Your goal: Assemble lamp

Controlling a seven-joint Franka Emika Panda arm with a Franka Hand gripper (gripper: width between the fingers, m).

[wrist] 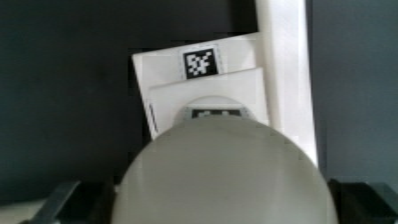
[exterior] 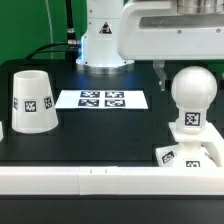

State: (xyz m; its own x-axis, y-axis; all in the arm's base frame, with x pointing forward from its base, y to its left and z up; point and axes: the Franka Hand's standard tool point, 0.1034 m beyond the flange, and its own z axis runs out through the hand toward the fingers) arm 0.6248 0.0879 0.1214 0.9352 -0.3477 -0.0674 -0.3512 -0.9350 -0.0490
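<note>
The lamp's white bulb (exterior: 191, 92) stands upright on its neck in the flat square base (exterior: 192, 156) at the exterior view's right. My gripper (exterior: 187, 76) comes down from above and is shut on the round bulb, with one dark finger (exterior: 160, 72) showing beside it. In the wrist view the bulb (wrist: 221, 165) fills the space between the two fingers (wrist: 64, 203) of the gripper (wrist: 210, 208). Past it lies the base (wrist: 205, 85) with its square tag. The cone-shaped shade (exterior: 32, 101) stands alone at the exterior view's left, a tag on its side.
The marker board (exterior: 101, 99) lies flat in the middle of the black table. A white rail (exterior: 90, 178) runs along the table's front edge, right by the base; it also shows as the rail (wrist: 285, 60). The arm's white pedestal (exterior: 102, 45) stands behind.
</note>
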